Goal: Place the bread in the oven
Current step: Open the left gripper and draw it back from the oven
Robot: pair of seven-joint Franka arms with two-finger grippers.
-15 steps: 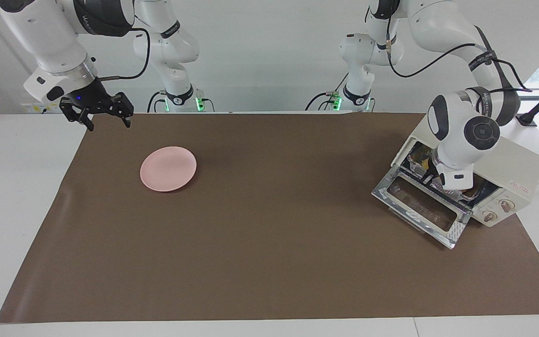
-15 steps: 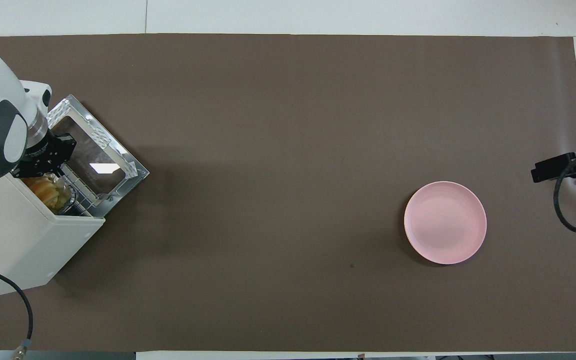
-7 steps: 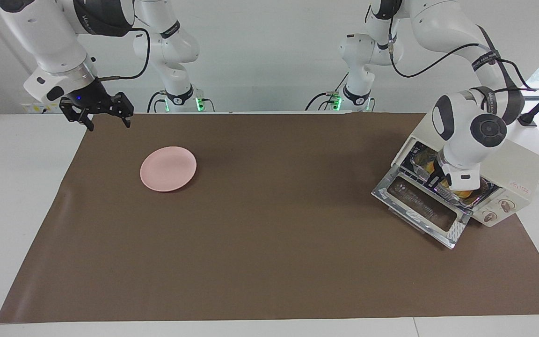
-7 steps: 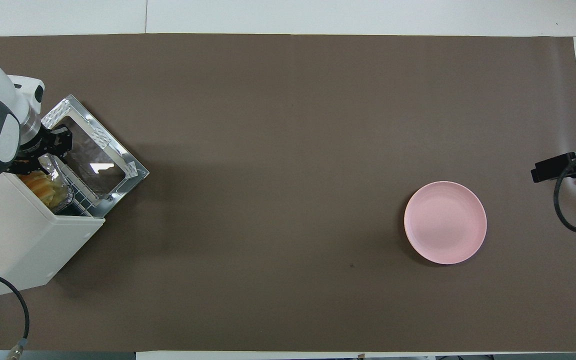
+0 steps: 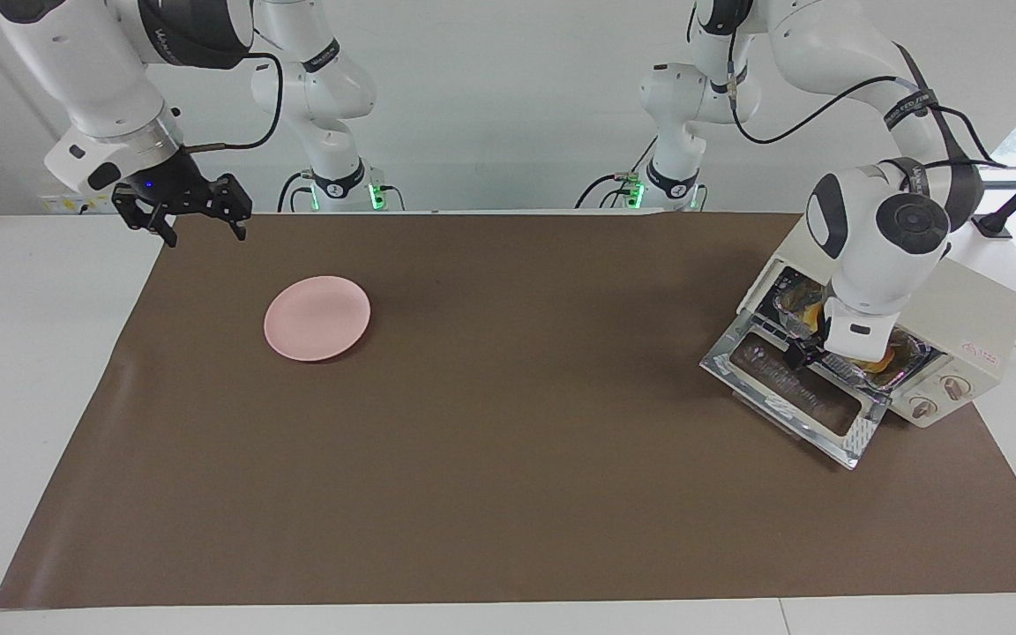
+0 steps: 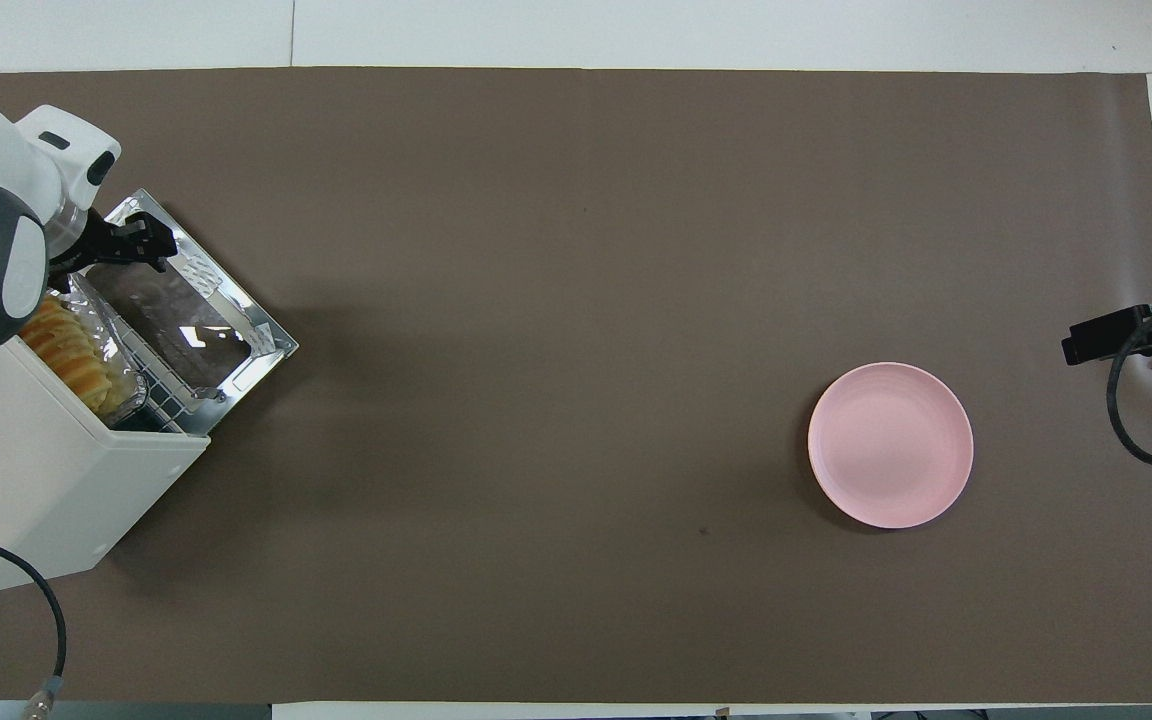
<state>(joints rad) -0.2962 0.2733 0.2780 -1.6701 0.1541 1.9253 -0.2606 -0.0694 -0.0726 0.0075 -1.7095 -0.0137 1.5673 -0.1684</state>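
Note:
The cream-white oven (image 5: 958, 304) (image 6: 36, 470) stands at the left arm's end of the table with its glass door (image 5: 790, 397) (image 6: 196, 325) dropped open. The golden ridged bread (image 6: 66, 350) (image 5: 877, 362) lies inside it on a silver foil tray (image 6: 131, 395) on the rack. My left gripper (image 5: 797, 353) (image 6: 151, 248) hangs open and empty over the lowered door, just outside the oven's mouth, apart from the bread. My right gripper (image 5: 199, 220) (image 6: 1126, 335) waits open over the mat's edge at the right arm's end.
A bare pink round plate (image 5: 317, 317) (image 6: 890, 444) sits on the brown mat (image 5: 508, 441) toward the right arm's end. The oven's power cable (image 6: 46, 610) trails off the table edge beside the oven.
My left gripper has opened and drawn back out over the door. The right arm has not moved.

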